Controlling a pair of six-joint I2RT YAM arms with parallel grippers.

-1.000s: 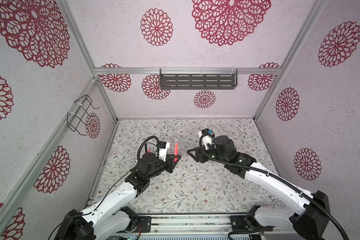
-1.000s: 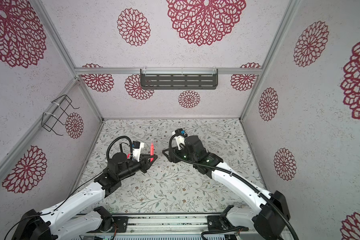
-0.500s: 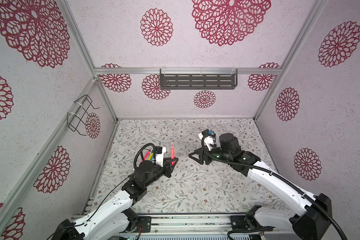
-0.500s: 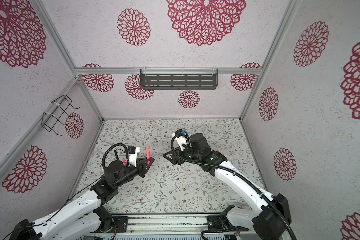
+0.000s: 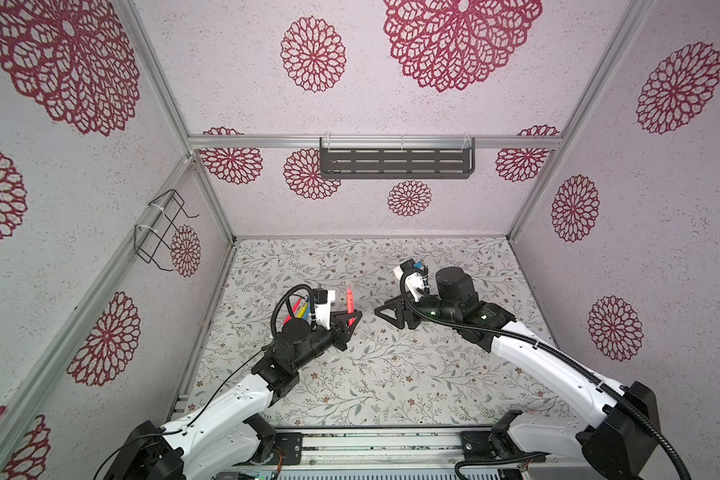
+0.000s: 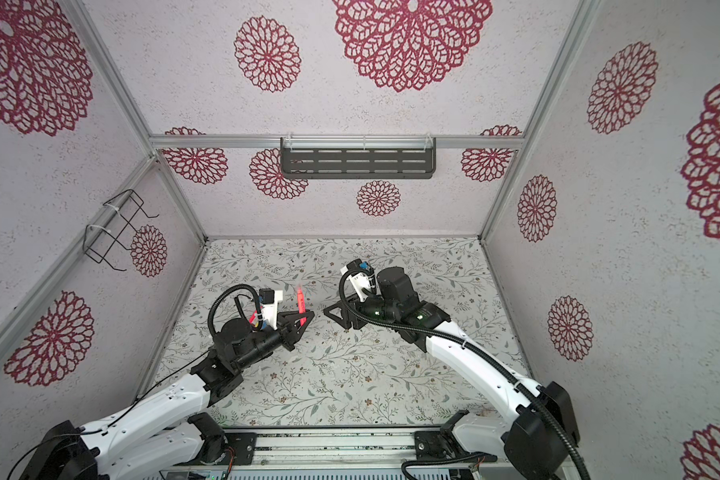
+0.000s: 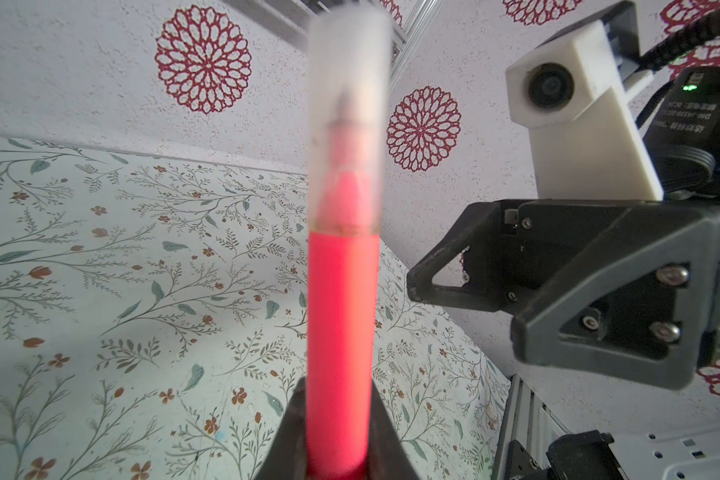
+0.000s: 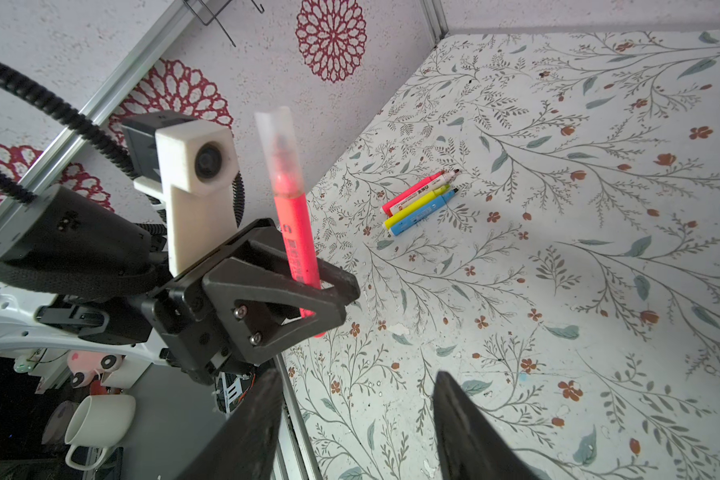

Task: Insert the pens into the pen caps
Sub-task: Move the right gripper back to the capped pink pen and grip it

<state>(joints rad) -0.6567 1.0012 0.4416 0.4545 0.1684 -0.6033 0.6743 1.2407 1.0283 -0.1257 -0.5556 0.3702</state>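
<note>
Left claw grips the capped red pen upright above the surface; right claw stands open, facing it nearby

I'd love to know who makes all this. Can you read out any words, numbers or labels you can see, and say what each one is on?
"DM-J43": upside-down white print on the black motor housing, seen in the left wrist view; the rest is too blurred to read.
Dark print on the red pen in the left hand: too small to read.
Print on the three loose pens: too small to read.
</note>
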